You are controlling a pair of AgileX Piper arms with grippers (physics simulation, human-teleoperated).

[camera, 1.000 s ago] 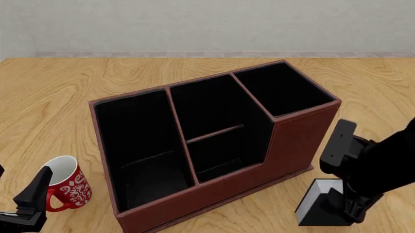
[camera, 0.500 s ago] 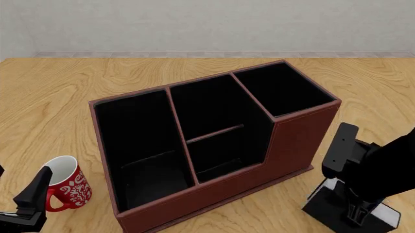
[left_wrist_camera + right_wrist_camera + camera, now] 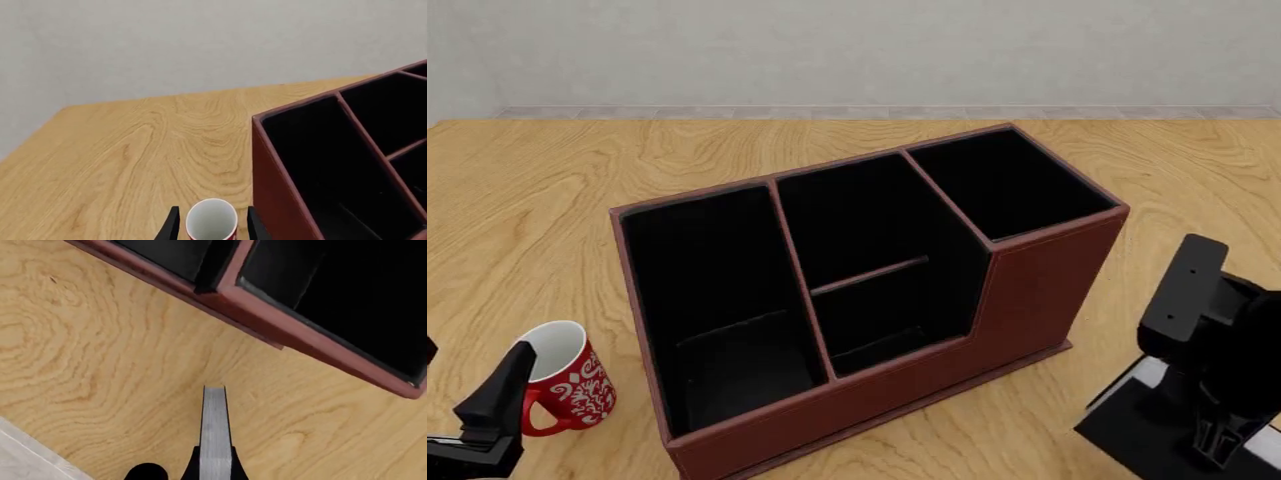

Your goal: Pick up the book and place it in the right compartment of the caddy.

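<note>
So the right gripper (image 3: 213, 471) has its jaws pinched in tight on the book (image 3: 214, 430), which pokes out between the fingers edge-on as a thin grey-white strip in the right wrist view. From the front, the book (image 3: 1141, 415) sits low at the near right corner, black cover with a sliver of white pages, mostly tucked under the right arm, just off the caddy's (image 3: 1028, 300) right end and not inside anything; can't tell if it's touching the table (image 3: 534, 200). Over on the other side, the left gripper (image 3: 210, 226) is spread wide, its two fingers either side of the red-and-white mug (image 3: 211, 220) but not gripping it, as far as I can see. The mug (image 3: 561, 385) stands upright near the caddy's left front corner. All the caddy's sections look black and bare inside, the right compartment (image 3: 1008, 185) included.
</note>
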